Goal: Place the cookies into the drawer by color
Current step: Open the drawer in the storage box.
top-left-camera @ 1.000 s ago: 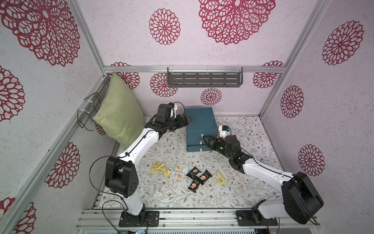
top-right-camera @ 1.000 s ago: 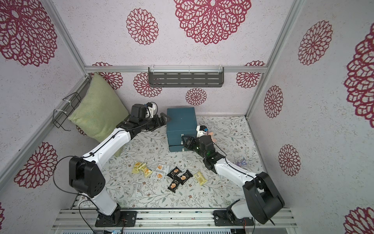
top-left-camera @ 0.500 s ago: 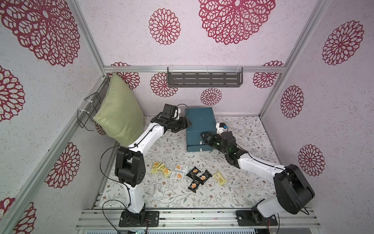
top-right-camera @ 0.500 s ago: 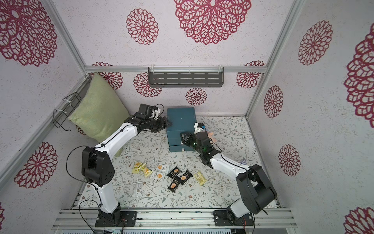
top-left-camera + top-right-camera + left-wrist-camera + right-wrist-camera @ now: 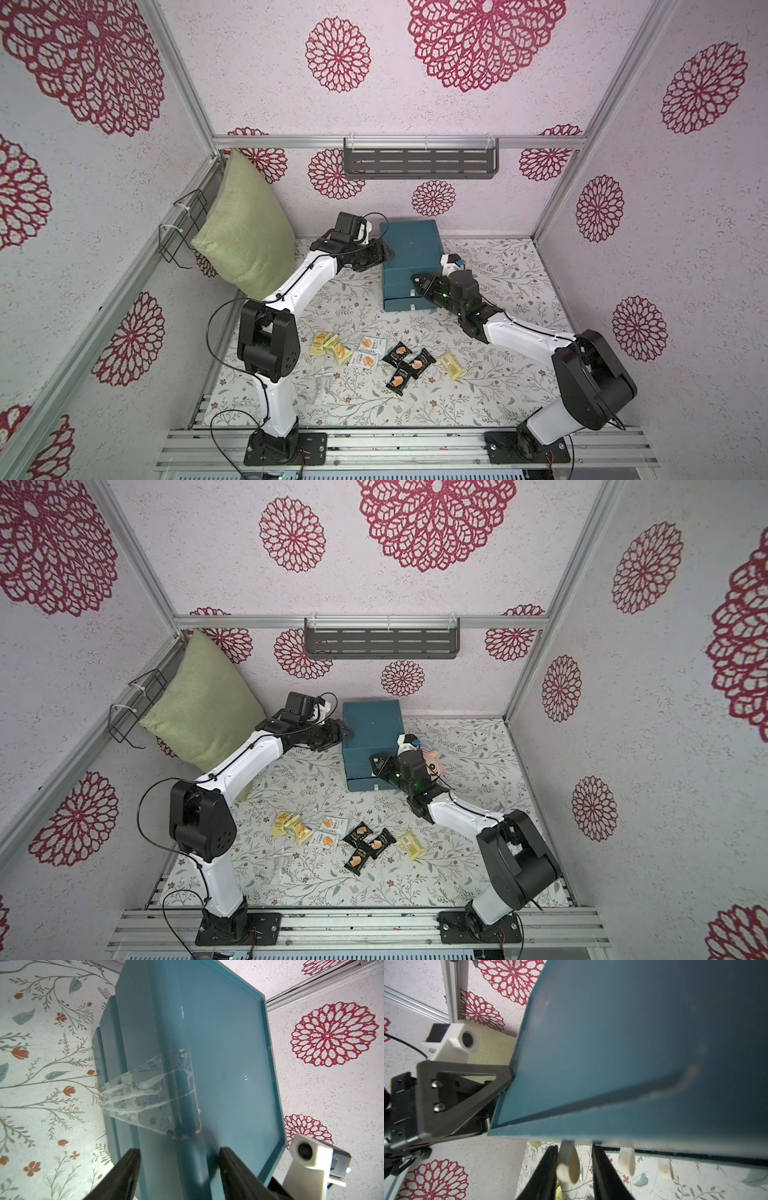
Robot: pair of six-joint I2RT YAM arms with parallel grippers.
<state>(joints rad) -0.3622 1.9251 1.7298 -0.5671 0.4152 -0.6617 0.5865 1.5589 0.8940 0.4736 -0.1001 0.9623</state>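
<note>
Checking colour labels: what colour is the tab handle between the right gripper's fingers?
Cream-white tab handle on the teal drawer; best in the right wrist view.

The left arm [image 5: 299, 286] and right arm [image 5: 523, 337] share one build: glossy white links between bulky black joint housings, each on a black base plate [image 5: 307, 449]. A thin black cable [image 5: 208, 330] loops off the left arm. Green lights [image 5: 445, 296] glow on the right wrist. The left gripper [image 5: 385, 254] is matt black, its triangular finger [image 5: 463, 1093] cut out and fixed by two silver screws [image 5: 436, 1084], with a white camera housing [image 5: 454, 1043] alongside. The right gripper [image 5: 574, 1153] has tapered black fingers.
</note>
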